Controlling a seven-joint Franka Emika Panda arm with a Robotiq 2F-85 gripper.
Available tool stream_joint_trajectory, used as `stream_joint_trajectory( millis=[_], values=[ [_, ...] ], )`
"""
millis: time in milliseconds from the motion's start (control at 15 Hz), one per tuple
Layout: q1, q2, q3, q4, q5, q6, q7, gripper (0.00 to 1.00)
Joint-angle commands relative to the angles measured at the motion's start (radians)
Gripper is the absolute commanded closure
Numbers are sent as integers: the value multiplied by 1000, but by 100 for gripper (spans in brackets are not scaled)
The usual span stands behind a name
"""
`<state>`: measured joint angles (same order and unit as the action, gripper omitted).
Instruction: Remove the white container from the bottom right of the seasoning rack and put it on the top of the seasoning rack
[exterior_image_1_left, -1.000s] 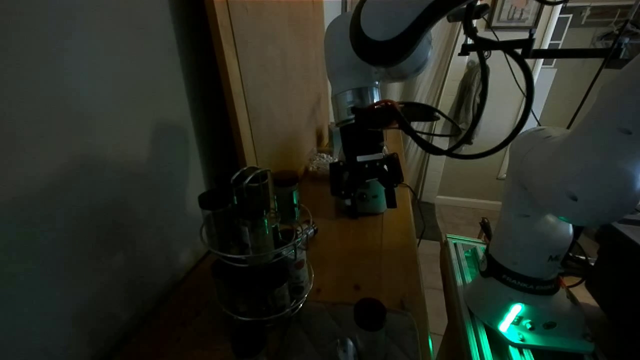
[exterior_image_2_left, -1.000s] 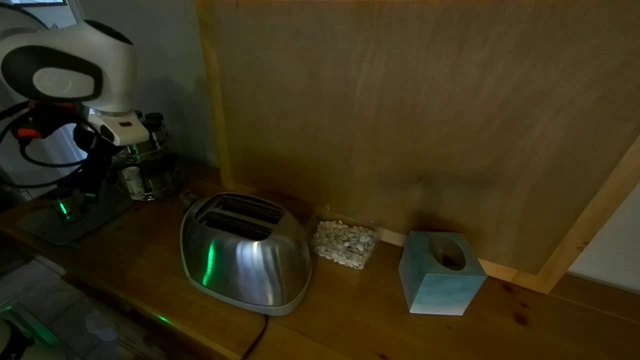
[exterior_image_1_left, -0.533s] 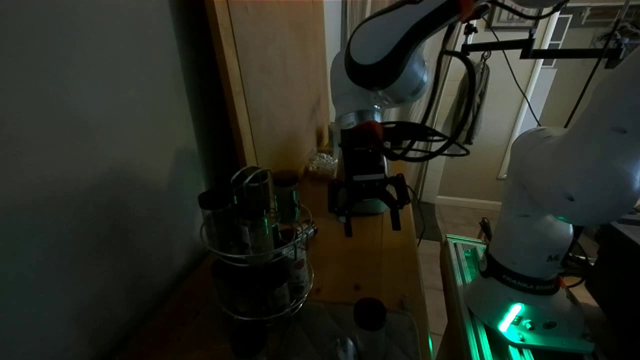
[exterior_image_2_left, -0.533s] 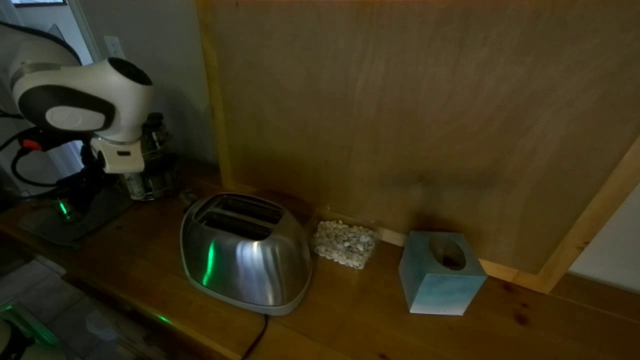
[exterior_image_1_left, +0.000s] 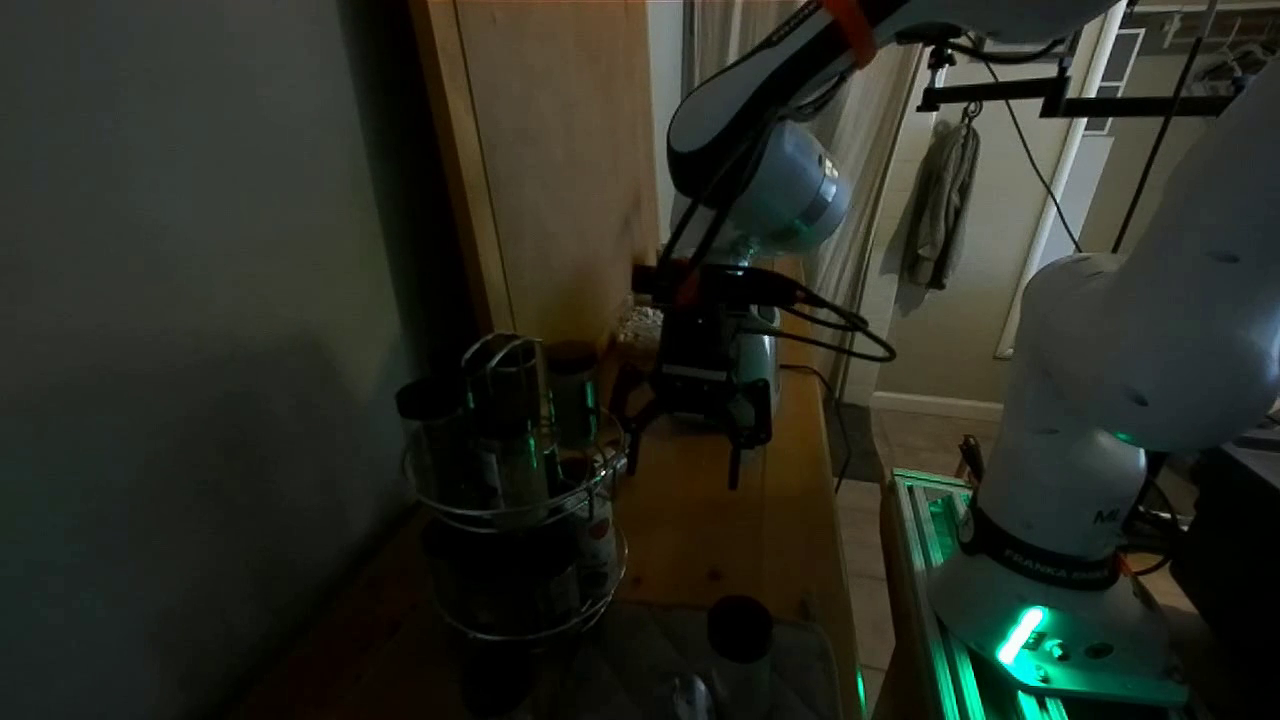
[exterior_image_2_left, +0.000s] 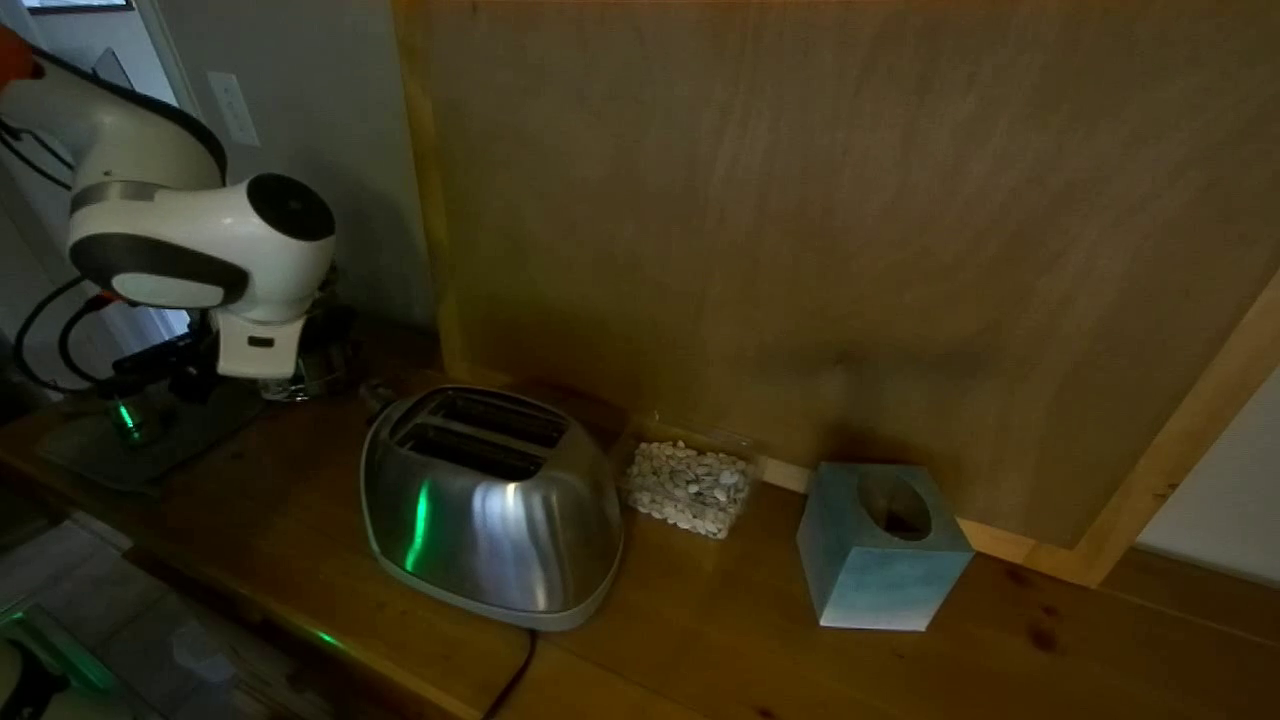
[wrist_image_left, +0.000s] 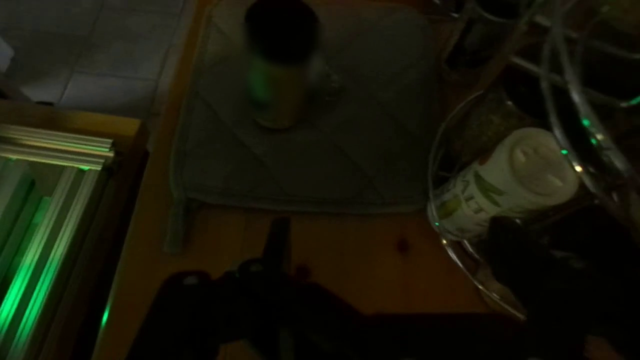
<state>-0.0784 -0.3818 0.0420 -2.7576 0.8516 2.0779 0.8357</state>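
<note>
With claw (exterior_image_1_left: 684, 475) wide, holding nothing, better go slowly toward back edge of table (exterior_image_1_left: 720, 540), then grip white can (wrist_image_left: 504, 184) without catching rack (exterior_image_1_left: 505, 519).

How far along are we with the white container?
Nothing looks done: the white container sits in the lower tier of the seasoning rack. In hand: the gripper hangs open and empty near the rack, perhaps set to grasp. Left: gripping, lifting out and placing on top, where jars stand.
</note>
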Motion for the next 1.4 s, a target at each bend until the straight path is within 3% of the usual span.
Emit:
stream_joint_trajectory(
  millis=[0,533,1133,1267,1333],
  values=[
    [5,55,-11,0,163,86,19,0],
    [17,137,-10,-1,552,185,-1,0],
    [23,174,1,0,558,263,6,0],
    [23,170,-5,0,574,261,-14,26],
    [22,169,-12,0,581,246,-26,32]
  ],
)
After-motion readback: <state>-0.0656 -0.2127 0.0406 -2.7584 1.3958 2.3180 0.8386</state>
